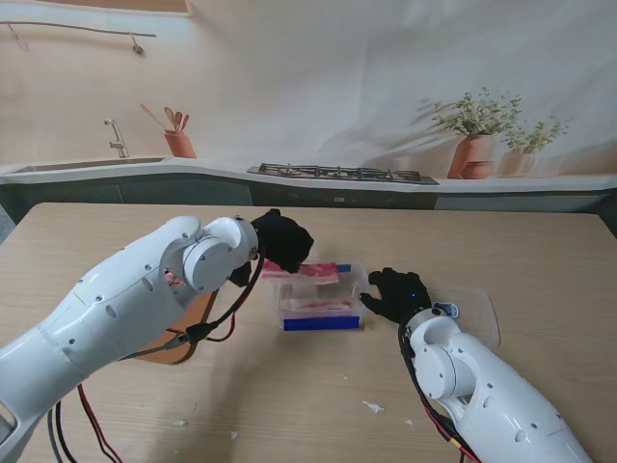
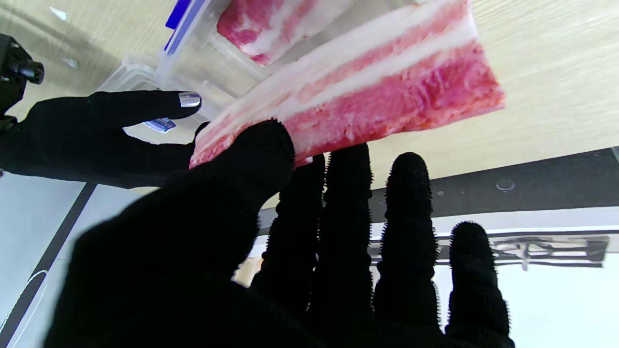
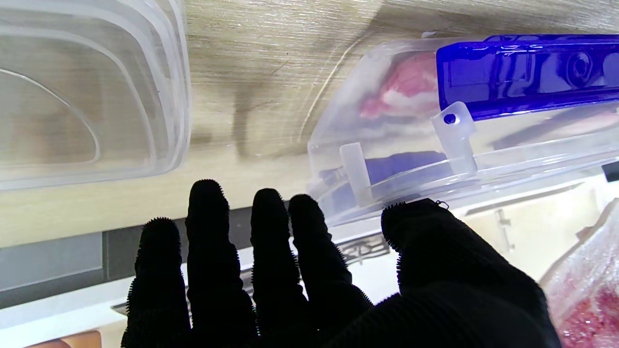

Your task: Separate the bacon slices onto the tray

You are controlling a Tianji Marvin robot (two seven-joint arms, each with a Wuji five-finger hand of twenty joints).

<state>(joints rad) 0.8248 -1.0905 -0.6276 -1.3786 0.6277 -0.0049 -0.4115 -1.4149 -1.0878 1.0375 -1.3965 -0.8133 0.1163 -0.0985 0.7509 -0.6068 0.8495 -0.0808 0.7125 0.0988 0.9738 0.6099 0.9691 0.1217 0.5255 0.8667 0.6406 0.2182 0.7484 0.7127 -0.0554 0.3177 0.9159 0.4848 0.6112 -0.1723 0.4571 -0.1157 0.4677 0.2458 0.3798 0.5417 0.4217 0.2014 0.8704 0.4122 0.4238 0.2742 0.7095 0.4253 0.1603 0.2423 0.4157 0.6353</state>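
A pink-and-white bacon slice (image 1: 313, 272) (image 2: 367, 92) hangs over the clear container (image 1: 321, 301), with my left hand (image 1: 281, 241) (image 2: 271, 232) shut on its end between thumb and fingers. More bacon (image 2: 271, 29) (image 3: 401, 92) lies inside the container (image 3: 435, 159), which has a blue clip (image 1: 323, 323) (image 3: 527, 72) on its near side. My right hand (image 1: 397, 292) (image 3: 271, 270) rests at the container's right side, fingers spread, thumb close to its rim, holding nothing. The brown tray (image 1: 188, 338) lies to the left, mostly hidden under my left arm.
A clear plastic lid (image 1: 472, 311) (image 3: 87, 96) lies flat on the table just right of my right hand. Small white scraps (image 1: 373, 408) dot the table nearer to me. A counter with a stove and plants runs along the far side.
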